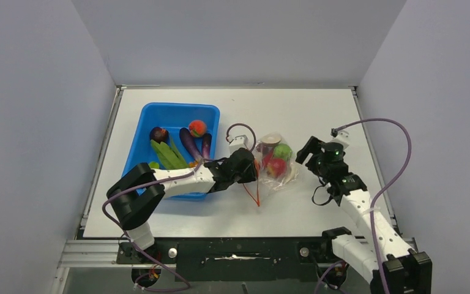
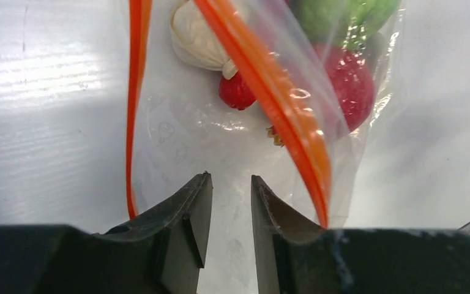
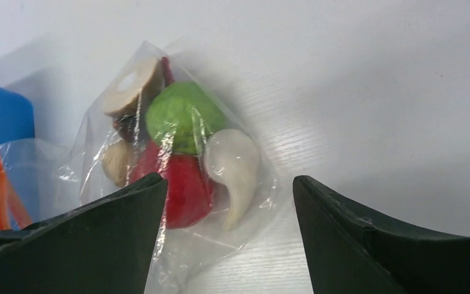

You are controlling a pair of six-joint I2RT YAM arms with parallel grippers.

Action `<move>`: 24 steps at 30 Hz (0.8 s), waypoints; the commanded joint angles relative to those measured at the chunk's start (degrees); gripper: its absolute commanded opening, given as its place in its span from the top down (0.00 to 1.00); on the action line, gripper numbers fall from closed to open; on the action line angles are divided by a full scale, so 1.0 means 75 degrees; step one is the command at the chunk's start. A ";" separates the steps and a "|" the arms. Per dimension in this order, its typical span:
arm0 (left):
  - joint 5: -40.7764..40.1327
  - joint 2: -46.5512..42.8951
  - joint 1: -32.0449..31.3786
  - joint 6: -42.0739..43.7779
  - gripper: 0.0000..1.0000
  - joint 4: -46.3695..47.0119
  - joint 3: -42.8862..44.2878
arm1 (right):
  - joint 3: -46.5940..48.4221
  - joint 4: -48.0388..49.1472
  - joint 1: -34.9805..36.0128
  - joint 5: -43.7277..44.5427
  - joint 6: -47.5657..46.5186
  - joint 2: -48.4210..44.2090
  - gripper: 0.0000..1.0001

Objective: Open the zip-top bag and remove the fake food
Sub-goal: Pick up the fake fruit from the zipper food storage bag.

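table (image 1: 318, 110), white, carried everything. blue bin (image 1: 149, 119) sat at its left; the left arm (image 1: 177, 179) crossed the bin's near corner and hid part of it, and the pieces inside were too small to name surely. zip-top bag (image 1: 289, 174) lay on the table just right of the bin, between the two grippers. its orange zipper strips (image 2: 294, 122) were spread apart in the left wrist view, their upper ends cut off by the frame. left gripper (image 2: 228, 180) was at the mouth end, jaws nearly together over clear film; whether they pinched it i could not tell. right gripper (image 3: 227, 179) faced the closed end, jaws released wide. fake food (image 3: 183, 116) sat inside the bag: green ball, red fruit, white mushroom, and brownish pieces half hidden behind.
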 commanded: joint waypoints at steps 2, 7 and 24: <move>-0.0296 -0.0202 -0.0058 -0.0875 0.68 0.1456 -0.0605 | 0.0743 0.0353 -0.1906 -0.3738 -0.0593 0.1285 0.30; -0.0360 -0.0476 -0.0167 -0.1300 0.61 0.2868 -0.1636 | 0.1526 0.0005 -0.2188 -0.4838 -0.1099 0.2668 0.43; -0.0091 -0.0354 -0.0337 -0.1837 0.56 0.4516 -0.2380 | 0.0905 0.0651 -0.1721 -0.5952 -0.1567 0.3364 0.58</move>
